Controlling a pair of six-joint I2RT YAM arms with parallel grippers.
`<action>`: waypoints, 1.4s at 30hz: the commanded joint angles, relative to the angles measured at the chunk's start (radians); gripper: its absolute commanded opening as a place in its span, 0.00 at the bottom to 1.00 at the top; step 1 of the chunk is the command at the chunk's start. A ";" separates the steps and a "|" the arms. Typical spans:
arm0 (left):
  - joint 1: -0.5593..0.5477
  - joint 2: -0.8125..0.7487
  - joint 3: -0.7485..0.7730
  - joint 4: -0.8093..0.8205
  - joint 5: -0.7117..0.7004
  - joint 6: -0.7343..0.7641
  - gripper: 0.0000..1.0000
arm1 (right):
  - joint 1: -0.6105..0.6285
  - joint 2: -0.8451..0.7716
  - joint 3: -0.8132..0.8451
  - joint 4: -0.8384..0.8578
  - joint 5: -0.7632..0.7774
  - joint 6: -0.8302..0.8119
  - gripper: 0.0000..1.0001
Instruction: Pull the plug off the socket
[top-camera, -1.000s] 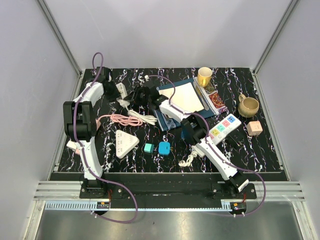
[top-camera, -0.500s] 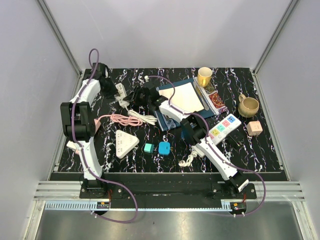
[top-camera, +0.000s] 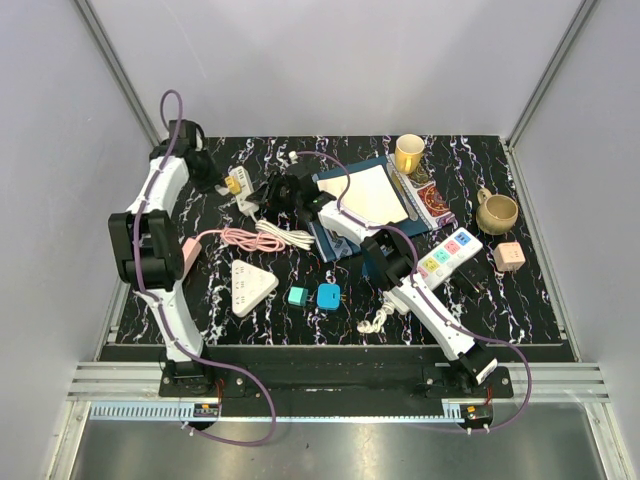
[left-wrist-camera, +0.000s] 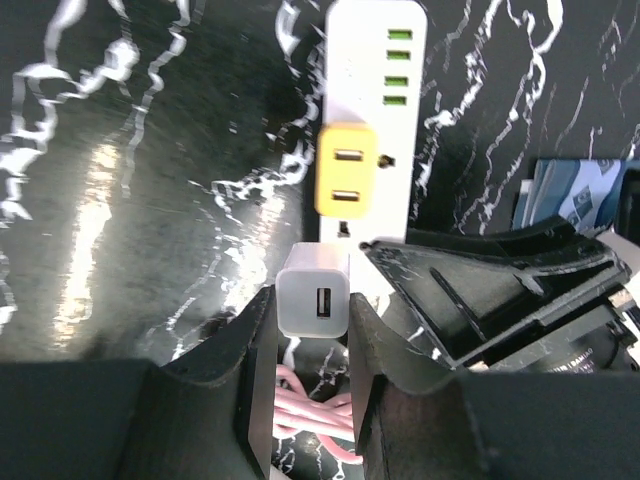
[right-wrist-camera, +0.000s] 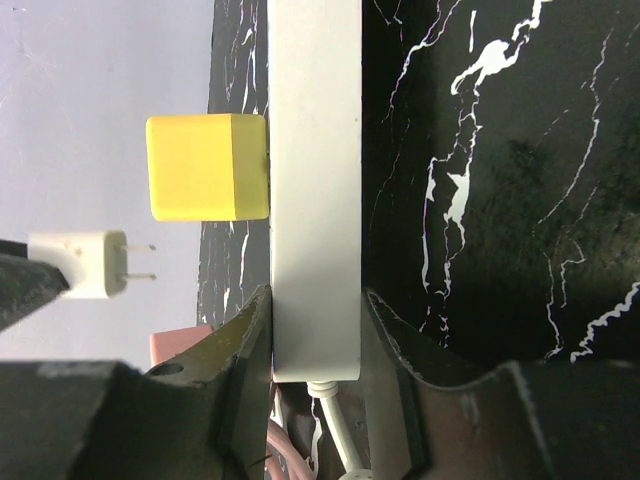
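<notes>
Clearly the white plug (left-wrist-camera: 314, 302) is a light, rigid little cube with smooth, probably slippery sides, so I take it across its flat flanks, near mid-body, and squeeze firmly. My left gripper (left-wrist-camera: 312, 325) is clamped on it that way, its USB port facing the wrist camera. The plug hangs just beside the white power strip (right-wrist-camera: 315, 150), its two prongs bare and out of the slots. My right gripper (right-wrist-camera: 315, 312) pinches the strip's end. A yellow adapter (right-wrist-camera: 205, 167) sits plugged in.
</notes>
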 joint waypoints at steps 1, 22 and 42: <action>0.074 -0.040 0.038 0.009 -0.060 0.019 0.00 | -0.002 -0.008 -0.038 -0.112 0.077 -0.079 0.02; 0.160 0.176 0.091 0.049 0.029 0.056 0.28 | -0.015 0.000 -0.069 -0.058 0.026 -0.044 0.04; 0.144 0.075 0.071 0.118 0.153 0.084 0.77 | -0.013 0.001 -0.071 -0.056 0.023 -0.041 0.05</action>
